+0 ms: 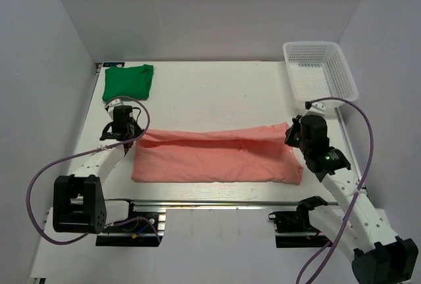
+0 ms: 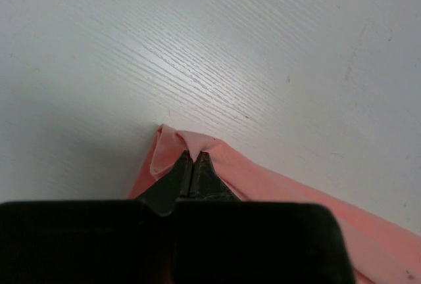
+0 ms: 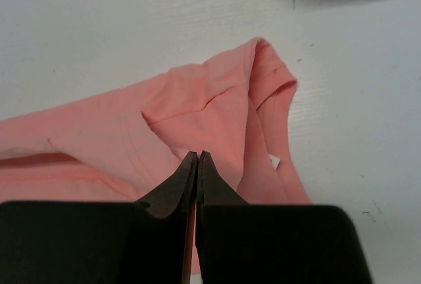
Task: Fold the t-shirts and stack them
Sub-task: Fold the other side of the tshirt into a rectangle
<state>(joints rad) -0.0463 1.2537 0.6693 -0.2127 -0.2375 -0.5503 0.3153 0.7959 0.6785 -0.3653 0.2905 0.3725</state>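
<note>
The salmon-pink t-shirt (image 1: 217, 159) lies as a long lengthwise-folded band across the middle of the table (image 1: 217, 93). The green t-shirt (image 1: 128, 81) sits folded in the far left corner, and the white mesh basket (image 1: 320, 67) is off at the far right.

The left pincer (image 2: 193, 156) is clenched on the pink shirt's far left corner. The right pincer (image 3: 197, 156) is clenched too, but empty, above the cloth near the far right end.

The cloth looks thin, light and floppy, so it'll probably sag and wrinkle between grips. Corners and hems are the spots to pinch.

The left wrist view shows the actual bite on the fabric, which the top view hides. Only the top view shows the whole band and the green shirt.
</note>
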